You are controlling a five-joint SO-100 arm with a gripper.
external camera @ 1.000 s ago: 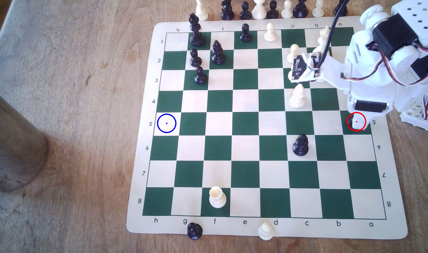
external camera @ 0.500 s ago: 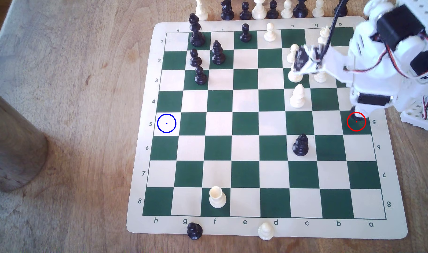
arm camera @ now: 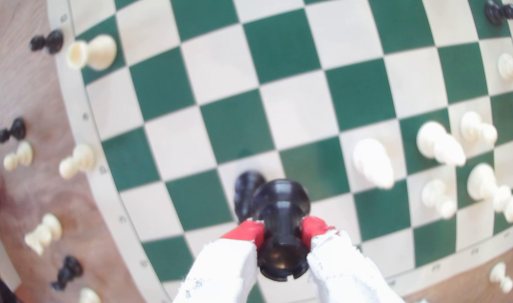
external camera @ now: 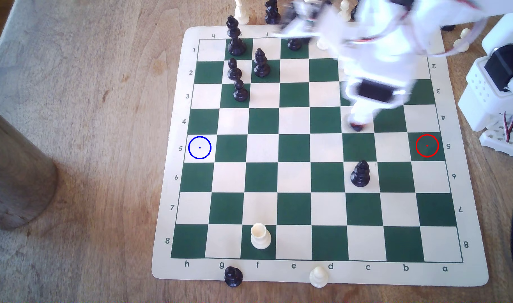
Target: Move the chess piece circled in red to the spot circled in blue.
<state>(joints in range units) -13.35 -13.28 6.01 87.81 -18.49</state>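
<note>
gripper (arm camera: 283, 233): red-tipped jaws closed on the black rook, one fingertip (arm camera: 246, 231) each side of its waist; in the exterior view the gripper (external camera: 357, 123) is motion-blurred over the board around rank 4, c file
black rook (arm camera: 281, 230): pinched between the red tips, notched top nearest the wrist camera, flared base pointing down at the board, lifted clear of the squares; in the exterior view just a dark blur (external camera: 356, 127) at the tip of the fingers
red ring square (external camera: 427, 145): dark green, a5, at the exterior view's right edge of the board, nothing standing on it
blue ring spot (external camera: 199, 147): cream square h5, at the exterior view's left edge, bare, well apart from the gripper
arm (external camera: 374, 58): white, heavily blurred, reaching across the far right part of the board in the exterior view
black bishop (external camera: 360, 174): upright on c6, near the gripper, not touching
white rook (external camera: 260, 236): upright on f8
black pieces cluster (external camera: 240, 61): king, bishop, two pawns around g1–g3, f2
chess mat (external camera: 307, 276): green and cream, flat on the wooden table (external camera: 89, 116)
off-board: black pawn (external camera: 233, 276) and white pawn (external camera: 318, 276) on the near border of the mat
</note>
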